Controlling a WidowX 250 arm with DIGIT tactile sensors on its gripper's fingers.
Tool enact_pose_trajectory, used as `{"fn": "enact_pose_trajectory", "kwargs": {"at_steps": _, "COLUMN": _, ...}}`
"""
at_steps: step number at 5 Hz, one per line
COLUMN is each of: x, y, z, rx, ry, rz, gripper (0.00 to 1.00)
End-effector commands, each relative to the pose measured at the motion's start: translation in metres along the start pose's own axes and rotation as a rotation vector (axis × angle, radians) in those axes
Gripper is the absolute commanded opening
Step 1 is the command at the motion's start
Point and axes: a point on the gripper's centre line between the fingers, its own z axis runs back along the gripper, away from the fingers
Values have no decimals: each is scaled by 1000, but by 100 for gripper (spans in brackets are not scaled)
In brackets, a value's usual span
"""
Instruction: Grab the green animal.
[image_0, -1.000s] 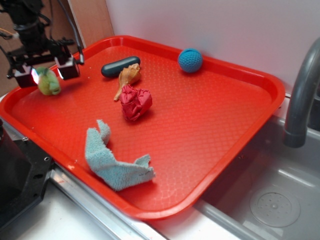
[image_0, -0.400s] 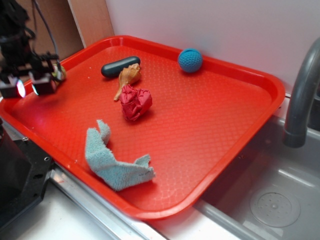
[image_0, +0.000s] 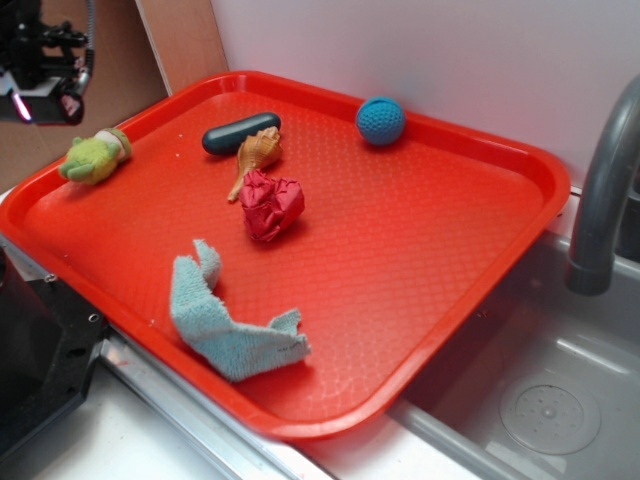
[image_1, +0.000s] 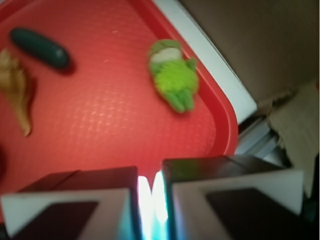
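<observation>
Exterior view: the hand (image_0: 45, 100) is hanging raised above the tray's (image_0: 420, 250) far left corner, empty, its pads pressed almost together; the green animal (image_0: 93, 158) is lying free on the tray by that rim, below the hand and apart from it.

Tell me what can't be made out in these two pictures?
- Gripper, exterior view: cut off by the left and top edges.
- Green animal, wrist view: blurred, so its face is unreadable.
- Tan seashell, wrist view: cropped by the left edge.
- Faucet, exterior view: cut off at the right edge.
- Blue ball: outside the wrist view.
</observation>
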Motion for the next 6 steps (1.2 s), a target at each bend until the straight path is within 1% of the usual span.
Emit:
{"fn": "enact_pose_trajectory", "kwargs": {"at_steps": 1, "x": 34, "y": 28, "z": -24, "rx": 25, "ry": 47, "rz": 72, "gripper": 100}}
{"fn": "enact_pose_trajectory", "kwargs": {"at_steps": 2, "x": 42, "y": 49, "z": -39, "rx": 52, "ry": 58, "rz": 134, "gripper": 100}}
{"fn": "enact_pose_trajectory", "kwargs": {"at_steps": 3, "x": 29, "y": 82, "z": -44, "rx": 101, "ry": 11, "rz": 184, "gripper": 100}}
{"fn": "enact_pose_trajectory", "kwargs": {"at_steps": 4, "x": 32, "y": 90, "z": -60, "rx": 119, "ry": 59, "rz": 209, "gripper": 100}}
{"fn": "enact_pose_trajectory", "kwargs": {"at_steps": 5, "x": 32, "y": 91, "z": -70, "rx": 119, "ry": 61, "rz": 183, "gripper": 100}}
{"fn": "enact_pose_trajectory", "kwargs": {"at_steps": 6, "x": 41, "y": 82, "z": -86, "rx": 86, "ry": 61, "rz": 132, "gripper": 100}}
